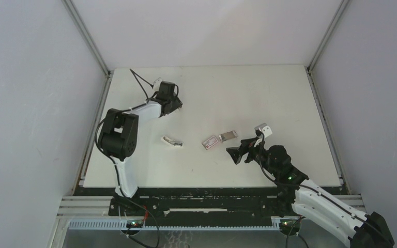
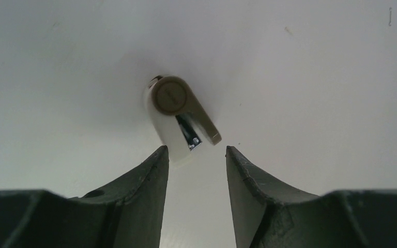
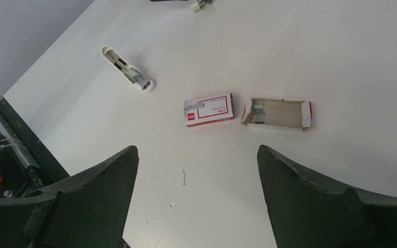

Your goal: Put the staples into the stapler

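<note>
The staples box lies mid-table in two parts. Its red-and-white sleeve sits left of the grey inner tray, which has staples at its left end. A white stapler part with a metal channel lies further left. In the left wrist view a white-and-beige stapler piece rests just beyond my left gripper, whose jaws stand apart with nothing between them. My right gripper hovers wide open, near the box.
A loose bent staple and a white crumb lie on the table between my right fingers. Grey walls enclose the white table on three sides. A black rail runs along its near edge.
</note>
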Action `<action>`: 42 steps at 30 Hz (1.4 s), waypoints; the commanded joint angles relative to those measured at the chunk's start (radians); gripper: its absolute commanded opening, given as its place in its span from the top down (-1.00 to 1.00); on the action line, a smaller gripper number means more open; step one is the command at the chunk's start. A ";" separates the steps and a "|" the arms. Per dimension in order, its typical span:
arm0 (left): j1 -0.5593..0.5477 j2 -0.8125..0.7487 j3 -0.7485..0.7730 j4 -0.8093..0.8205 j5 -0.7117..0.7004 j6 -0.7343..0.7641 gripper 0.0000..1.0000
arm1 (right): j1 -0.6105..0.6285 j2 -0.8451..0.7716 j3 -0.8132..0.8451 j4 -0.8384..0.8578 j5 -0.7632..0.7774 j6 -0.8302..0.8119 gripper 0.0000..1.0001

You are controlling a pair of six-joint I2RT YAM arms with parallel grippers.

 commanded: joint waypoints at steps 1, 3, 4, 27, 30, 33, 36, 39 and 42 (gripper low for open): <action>-0.004 -0.125 -0.072 0.047 -0.030 0.021 0.01 | -0.009 0.015 0.025 0.039 -0.018 0.017 -0.67; -0.007 -0.162 -0.102 0.063 -0.059 0.023 -0.02 | -0.010 0.019 0.024 0.043 -0.022 0.016 -0.66; -0.007 -0.179 -0.119 0.072 -0.072 0.024 -0.04 | -0.009 0.022 0.026 0.044 -0.024 0.017 -0.66; -0.003 -0.040 -0.082 0.054 -0.014 -0.014 0.20 | -0.010 0.020 0.027 0.037 -0.020 0.010 -0.65; -0.001 -0.023 -0.072 0.061 0.003 -0.007 0.18 | -0.010 0.020 0.028 0.035 -0.020 0.009 -0.65; 0.001 -0.011 -0.062 0.060 0.018 -0.008 0.17 | -0.010 0.020 0.028 0.035 -0.020 0.009 -0.65; 0.003 -0.001 -0.055 0.060 0.030 -0.005 0.16 | -0.010 0.022 0.028 0.036 -0.021 0.009 -0.65; 0.003 0.002 -0.049 0.071 0.042 0.004 0.14 | -0.012 0.025 0.028 0.037 -0.022 0.009 -0.65; 0.009 0.013 -0.031 0.056 0.044 0.009 0.10 | -0.012 0.031 0.030 0.038 -0.027 0.009 -0.65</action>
